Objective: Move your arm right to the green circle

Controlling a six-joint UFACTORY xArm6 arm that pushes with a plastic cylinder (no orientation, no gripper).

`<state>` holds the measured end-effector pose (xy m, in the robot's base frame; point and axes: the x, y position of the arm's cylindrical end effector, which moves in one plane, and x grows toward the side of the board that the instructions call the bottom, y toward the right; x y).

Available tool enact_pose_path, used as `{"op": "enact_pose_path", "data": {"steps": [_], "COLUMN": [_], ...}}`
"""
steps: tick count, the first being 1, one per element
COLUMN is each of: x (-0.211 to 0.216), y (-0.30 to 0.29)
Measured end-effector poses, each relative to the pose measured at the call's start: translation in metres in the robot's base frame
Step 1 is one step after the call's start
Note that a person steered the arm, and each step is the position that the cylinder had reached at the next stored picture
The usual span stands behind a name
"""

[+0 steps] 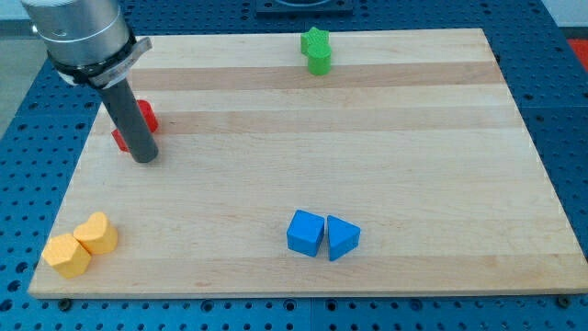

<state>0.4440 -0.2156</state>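
The wooden board [386,138] is lying flat on a blue perforated table [18,184], and it is serving as the landmark for all positions below.

My tip [144,158] is resting on the board near its left edge, in the upper half. The arm is carrying no gripper; it is ending in a plain dark rod, so there are no jaws to open or close, and nothing is being gripped.

A red block [147,117] is sitting just behind the rod, partly hidden by it. Its shape cannot be made out, and whether the rod is touching it cannot be told.

Two green blocks are sitting at the board's top edge, slightly right of the centre line. The one at the back is looking star-like, and the one touching it in front is round: the green circle. They are standing well apart from my tip, toward the view's right and top.

Two blue blocks are sitting near the board's bottom edge, around the centre: a blue cube [306,233] and, touching it on the view's right, a blue triangle [342,238].

Two yellow blocks [83,244] are sitting in contact at the board's bottom left corner.
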Motion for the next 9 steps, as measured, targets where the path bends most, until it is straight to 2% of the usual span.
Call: {"op": "enact_pose_path", "data": {"steps": [2, 3, 4, 6, 7, 8, 9], "x": [0.000, 0.000, -0.003, -0.087, -0.137, -0.171, -0.188], "y": [-0.002, 0.056, 0.140, 0.308, 0.366, 0.403, 0.408]}}
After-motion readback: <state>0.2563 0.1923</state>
